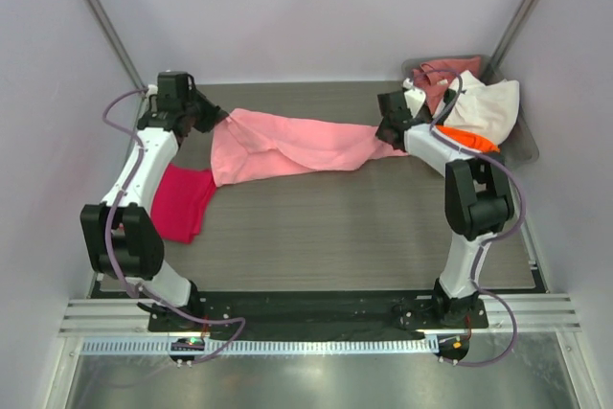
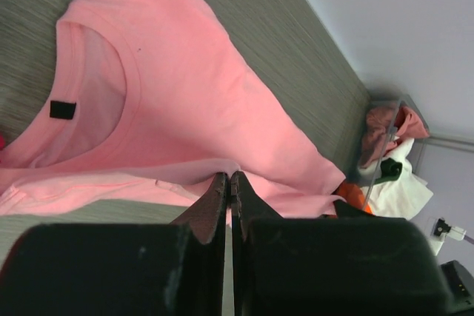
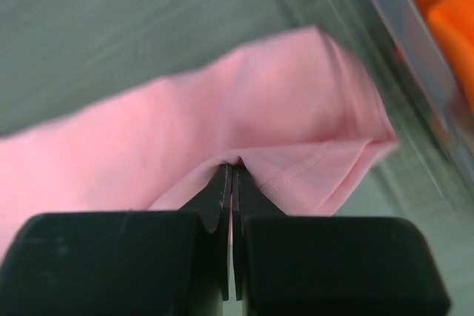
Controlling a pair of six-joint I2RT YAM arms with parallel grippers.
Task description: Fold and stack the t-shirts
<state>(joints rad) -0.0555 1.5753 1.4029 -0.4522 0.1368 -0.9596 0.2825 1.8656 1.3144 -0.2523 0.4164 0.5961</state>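
Note:
A light pink t-shirt is stretched across the far part of the table between both arms. My left gripper is shut on its left end; the left wrist view shows the collar and a black label, with the cloth pinched at the gripper. My right gripper is shut on its right end, pinching a hemmed fold. A folded magenta-red t-shirt lies at the left. An orange t-shirt, a white one and a dusty rose one lie piled at the back right.
The pile sits in a grey tray at the back right corner. The table is dark wood grain. Pale walls close in on three sides, with slanted poles at the back corners.

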